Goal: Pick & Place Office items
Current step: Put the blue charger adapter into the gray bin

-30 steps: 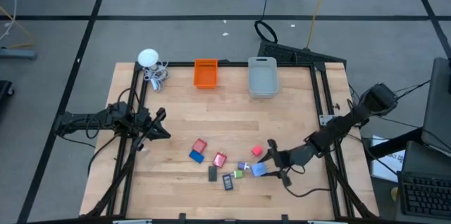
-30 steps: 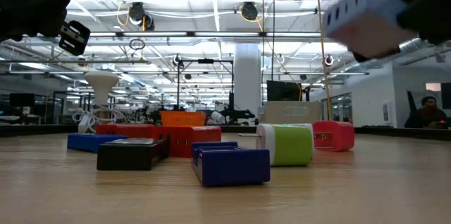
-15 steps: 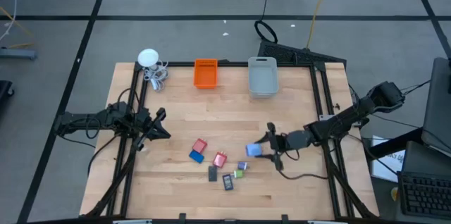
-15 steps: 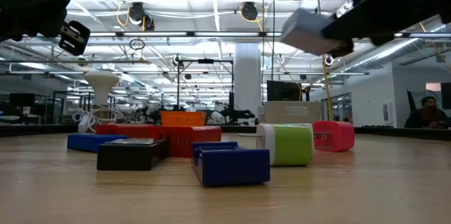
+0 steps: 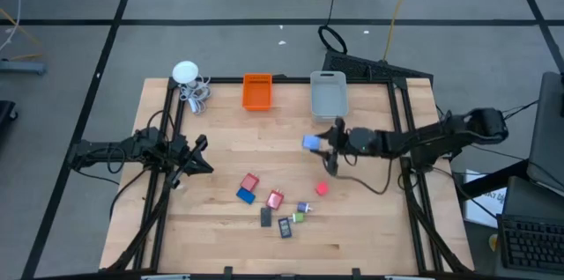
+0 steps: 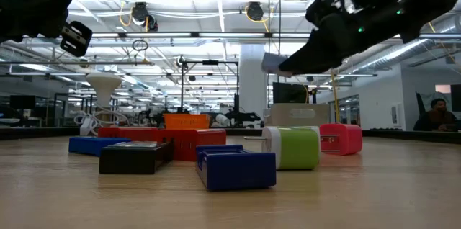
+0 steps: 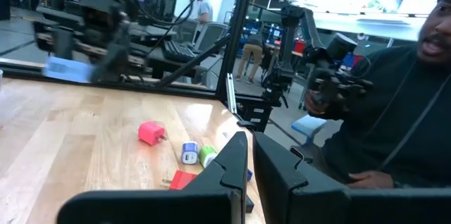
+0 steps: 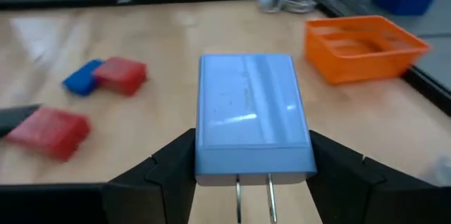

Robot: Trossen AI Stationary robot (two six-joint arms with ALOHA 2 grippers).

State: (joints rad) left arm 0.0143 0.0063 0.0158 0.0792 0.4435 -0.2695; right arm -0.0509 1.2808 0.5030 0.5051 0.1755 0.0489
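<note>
A light blue plug block [image 8: 252, 115] with two metal prongs sits pinched between the fingers of the right gripper [image 5: 324, 145], raised above the table [image 5: 220, 130] in front of the clear grey bin [image 5: 329, 97], with the orange bin [image 5: 257, 92] to that bin's left. In the low view the block [image 6: 274, 63] shows only as a pale edge under the dark right arm. The other office items [image 5: 275, 203] lie loose on the wood nearer the front edge: a pink block [image 5: 322, 188] apart on the right, two red blocks, a blue one, two dark flat pieces, and a small green bit. The left gripper [image 5: 201, 154] hangs over the table's left side, its fingers pressed together and holding nothing. A white round gadget [image 5: 186, 73] with coiled cable rests at the far left corner
</note>
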